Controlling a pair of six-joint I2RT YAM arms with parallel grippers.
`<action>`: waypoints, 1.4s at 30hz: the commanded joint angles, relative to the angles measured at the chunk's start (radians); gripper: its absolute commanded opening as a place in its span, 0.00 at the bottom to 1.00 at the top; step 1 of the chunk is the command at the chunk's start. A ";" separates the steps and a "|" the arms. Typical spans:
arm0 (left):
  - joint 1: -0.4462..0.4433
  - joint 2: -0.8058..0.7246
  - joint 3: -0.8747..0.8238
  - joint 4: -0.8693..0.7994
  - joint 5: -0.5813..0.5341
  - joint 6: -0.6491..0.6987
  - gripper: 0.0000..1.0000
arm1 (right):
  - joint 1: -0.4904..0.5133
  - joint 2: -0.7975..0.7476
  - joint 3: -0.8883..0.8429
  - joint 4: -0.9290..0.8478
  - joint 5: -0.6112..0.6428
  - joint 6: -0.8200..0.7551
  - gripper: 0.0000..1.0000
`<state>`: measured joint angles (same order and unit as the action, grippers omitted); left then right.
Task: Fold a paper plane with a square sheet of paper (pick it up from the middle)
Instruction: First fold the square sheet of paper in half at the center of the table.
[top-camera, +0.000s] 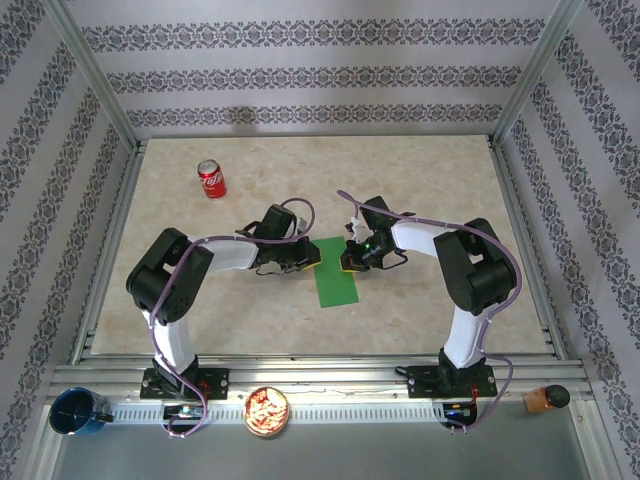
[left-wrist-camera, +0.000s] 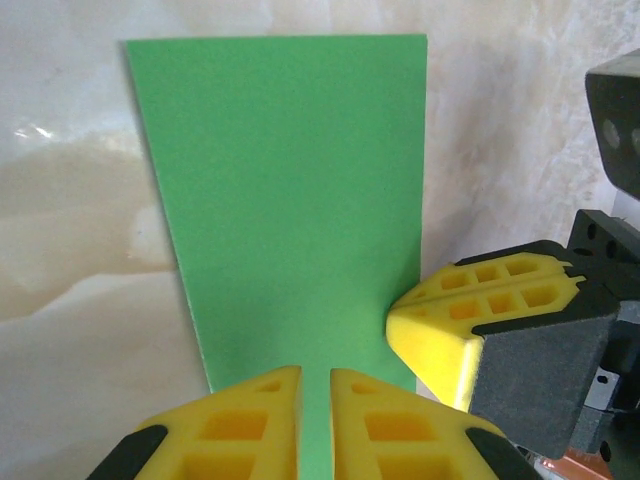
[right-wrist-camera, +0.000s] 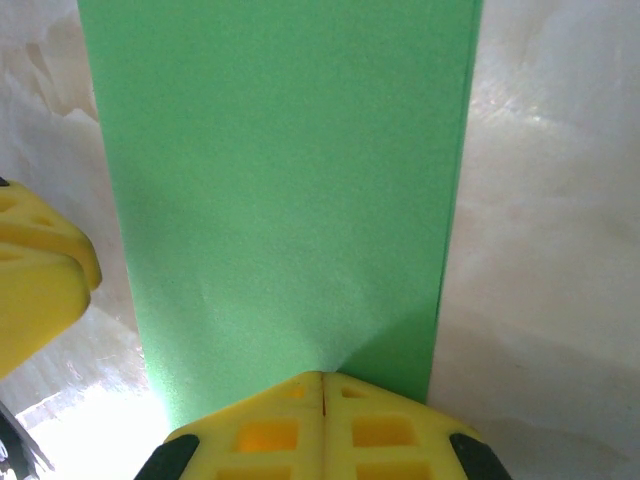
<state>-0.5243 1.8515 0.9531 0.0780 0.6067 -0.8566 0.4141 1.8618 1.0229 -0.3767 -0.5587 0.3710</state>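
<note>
The square sheet of paper (top-camera: 337, 282) lies flat on the table as a narrow bright green rectangle, also in the left wrist view (left-wrist-camera: 290, 180) and the right wrist view (right-wrist-camera: 280, 170). My left gripper (top-camera: 307, 262) stands over its far end from the left. Its yellow jaws (left-wrist-camera: 316, 385) are a thin slit apart, with green showing through and nothing pinched. My right gripper (top-camera: 351, 262) comes in from the right. Its jaws (right-wrist-camera: 322, 378) are shut tight, tips down on the paper's end. The right gripper's fingers (left-wrist-camera: 470, 320) sit just inside the paper's edge.
A red soda can (top-camera: 211, 179) stands upright at the far left of the table. On the near rail are a blue cup (top-camera: 78, 411), a bowl of snacks (top-camera: 267, 410) and a brown knob (top-camera: 545, 398). Metal frame posts border the table.
</note>
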 joint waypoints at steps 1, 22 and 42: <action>-0.009 0.047 0.020 0.000 0.036 0.014 0.15 | -0.006 0.053 -0.044 -0.109 0.120 0.012 0.00; -0.064 -0.098 0.007 -0.136 -0.036 0.058 0.16 | -0.006 0.048 -0.053 -0.106 0.126 0.021 0.00; -0.163 -0.076 -0.134 -0.109 -0.040 0.027 0.16 | -0.006 0.053 -0.064 -0.102 0.138 0.022 0.00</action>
<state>-0.6800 1.7756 0.8368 0.0090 0.5961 -0.8539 0.4141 1.8610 1.0187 -0.3706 -0.5587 0.3897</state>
